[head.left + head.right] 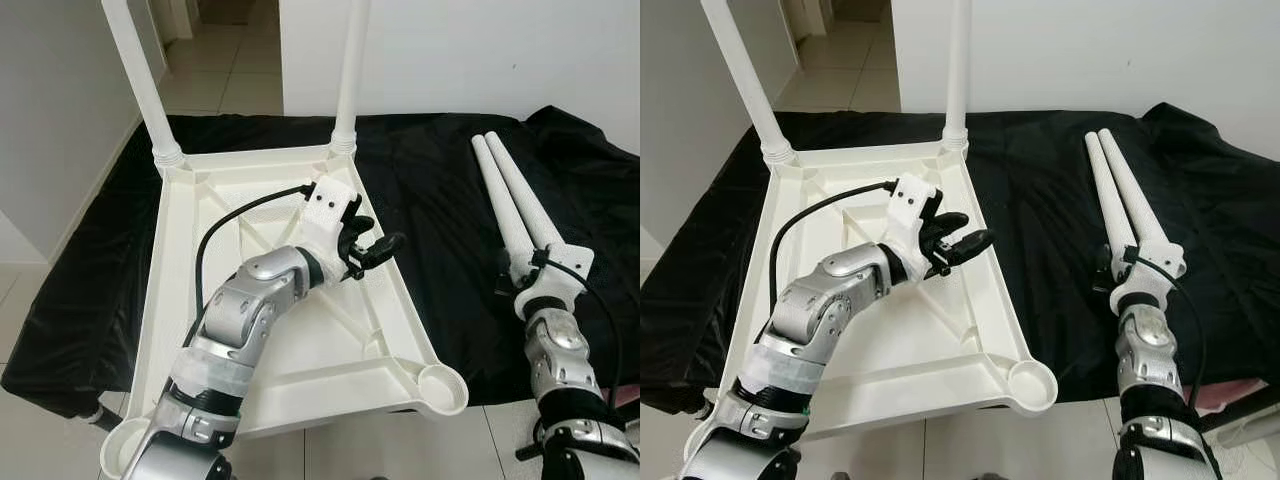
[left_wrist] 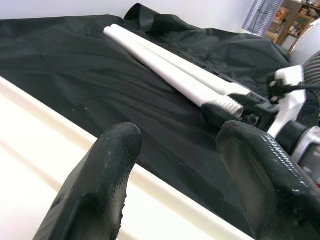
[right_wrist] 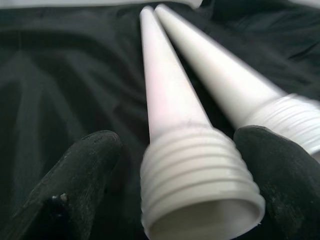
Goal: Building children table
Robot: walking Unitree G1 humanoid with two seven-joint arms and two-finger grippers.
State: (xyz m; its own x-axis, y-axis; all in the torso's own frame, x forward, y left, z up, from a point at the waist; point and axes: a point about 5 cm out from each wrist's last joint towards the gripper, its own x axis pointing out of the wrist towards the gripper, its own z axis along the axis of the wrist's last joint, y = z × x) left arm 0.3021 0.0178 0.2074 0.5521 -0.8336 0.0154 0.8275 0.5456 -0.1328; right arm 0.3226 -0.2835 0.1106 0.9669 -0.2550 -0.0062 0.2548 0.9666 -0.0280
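The white plastic children's tabletop (image 1: 300, 340) lies upside down on a black cloth-covered surface (image 1: 440, 190), its near edge overhanging the front. Two white tapered plastic legs (image 1: 140, 75) stand upright in the two far corner sockets; these appear fully seated. The near right corner socket (image 1: 440, 385) is vacant, and the near left corner is largely hidden by the left arm.

Two loose white tapered legs (image 1: 515, 200) lie side by side on the cloth, well apart from the tabletop on the robot's right, with their threaded ends toward the robot.

The left gripper (image 1: 372, 250) hovers over the tabletop's right rim, released and holding nothing. The right gripper (image 3: 187, 165) is at the threaded ends of the loose legs; its fingers (image 3: 75, 180) are spread to either side of the nearer leg's threaded collar (image 3: 200, 180), with no closure on it yet.

Judged status: about half complete. Two legs are installed; two remain to be picked up, carried to the near corners, and screwed in.
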